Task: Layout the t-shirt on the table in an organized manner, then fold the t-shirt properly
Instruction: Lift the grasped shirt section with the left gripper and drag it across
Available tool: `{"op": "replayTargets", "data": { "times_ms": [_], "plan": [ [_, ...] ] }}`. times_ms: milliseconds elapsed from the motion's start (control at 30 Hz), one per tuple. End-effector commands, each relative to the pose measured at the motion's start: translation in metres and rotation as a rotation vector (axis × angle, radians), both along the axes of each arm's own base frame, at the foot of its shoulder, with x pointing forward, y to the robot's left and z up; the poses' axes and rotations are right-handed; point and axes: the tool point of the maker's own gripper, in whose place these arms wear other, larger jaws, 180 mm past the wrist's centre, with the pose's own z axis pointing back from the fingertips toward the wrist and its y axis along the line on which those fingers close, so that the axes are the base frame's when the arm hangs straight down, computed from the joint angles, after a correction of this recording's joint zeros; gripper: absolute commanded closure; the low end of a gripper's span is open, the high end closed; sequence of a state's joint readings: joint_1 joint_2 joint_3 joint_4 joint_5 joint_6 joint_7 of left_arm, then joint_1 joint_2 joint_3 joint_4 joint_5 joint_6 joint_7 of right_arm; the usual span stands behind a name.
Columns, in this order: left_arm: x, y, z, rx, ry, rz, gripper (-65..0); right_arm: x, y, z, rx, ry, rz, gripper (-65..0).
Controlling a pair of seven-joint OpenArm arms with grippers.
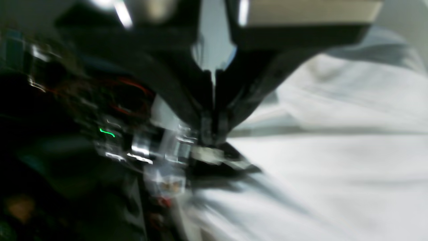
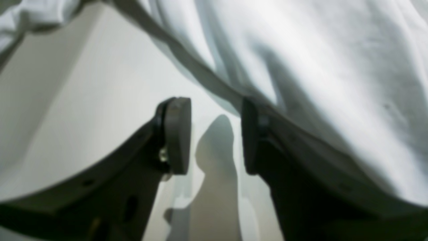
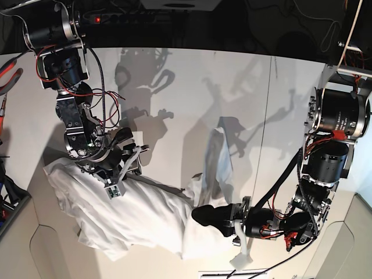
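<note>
Free room and obstructions:

- Right gripper (image 2: 215,137): jaws stand apart, bare table (image 2: 100,100) showing in the gap and off to one side of the tool. The hem of the t-shirt (image 2: 301,67) crosses just ahead of the fingertips and passes beneath one finger.
- Left gripper (image 3: 203,216): jaws closed together at the t-shirt's edge. Wrinkled cloth is heaped on one side; a raised fold stands just beyond it.
- Between the two arms: cloth covers the tabletop. Beyond the raised fold, open table continues past a thin dark seam (image 3: 264,116).
</note>
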State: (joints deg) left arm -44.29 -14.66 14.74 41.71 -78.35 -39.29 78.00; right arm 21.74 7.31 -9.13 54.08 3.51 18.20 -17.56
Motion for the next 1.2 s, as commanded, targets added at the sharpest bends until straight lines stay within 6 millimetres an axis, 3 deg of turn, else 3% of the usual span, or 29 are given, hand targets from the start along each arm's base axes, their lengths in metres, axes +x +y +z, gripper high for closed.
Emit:
{"op": "replayTargets", "data": {
  "times_ms": [0, 167, 433, 533, 600, 800, 967, 1067, 1167],
  "plan": [
    [0.009, 0.001, 0.033, -0.062, -0.067, -0.017, 0.0, 0.017, 0.0, 0.02, 0.015, -0.062, -0.004, -24.6],
    [-0.001, 0.02, 0.03, -0.042, -0.092, -0.008, 0.0, 0.017, -0.001, 0.02, 0.01, -0.063, -0.002, -24.6],
    [-0.034, 0.043, -0.015, 0.002, -0.021, 0.024, 0.0, 0.018, -0.001, 0.02, 0.008, -0.064, -0.002, -24.6],
    [-0.019, 0.064, -0.026, 0.063, -0.074, 0.131, -15.2, 0.019, -0.003, 0.022, 0.004, -0.069, 0.0, -24.6],
    [-0.006, 0.08, -0.03, 0.129, -0.129, 0.194, -19.9, 0.02, 0.001, 0.028, 0.012, -0.085, 0.02, -24.6],
    [0.043, 0.141, -0.018, 0.278, -0.403, 0.456, -19.9, 0.032, 0.014, 0.063, 0.031, -0.175, 0.064, -24.6],
    [0.068, 0.183, -0.014, 0.452, -0.552, 0.63, -19.9, 0.038, 0.032, 0.08, 0.135, -0.201, 0.054, -24.6],
    [0.074, 0.193, -0.015, 0.516, -0.588, 0.684, -19.9, 0.044, 0.056, 0.093, 0.177, -0.224, 0.068, -24.6],
    [0.076, 0.185, -0.018, 0.519, -0.587, 0.688, -19.9, 0.055, 0.08, 0.109, 0.195, -0.254, 0.092, -24.6]
  ]
}}
